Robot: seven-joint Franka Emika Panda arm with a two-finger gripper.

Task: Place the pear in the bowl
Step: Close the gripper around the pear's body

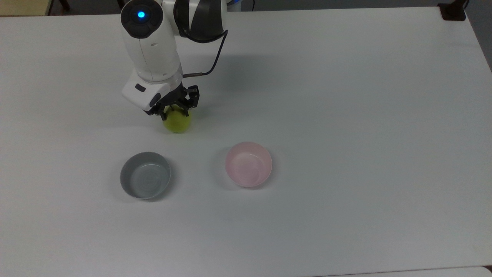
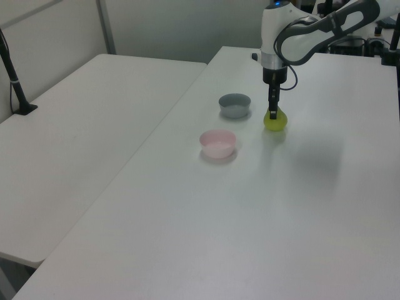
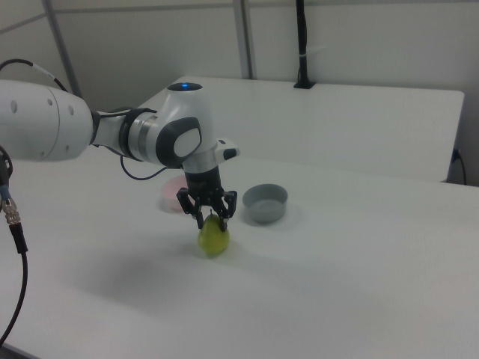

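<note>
I judge the small glossy yellow-green pear (image 1: 177, 121) light, rigid and slippery; my gripper (image 1: 173, 111) fingers straddle its narrow top, whether clamped I cannot tell.

My fingers (image 2: 273, 114) down over the pear (image 2: 275, 120) on the counter (image 2: 262, 206), grey bowl (image 2: 235, 104) just beside, pink bowl (image 2: 218, 143) nearer the camera

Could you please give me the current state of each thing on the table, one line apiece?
pear: upright on the table, claw fingers on either side of its top.
claw: lowered over the pear's top; whether its fingers press the fruit cannot be told.
pink bowl: upright, empty, apart from the pear.
grey bowl: upright, empty.
</note>
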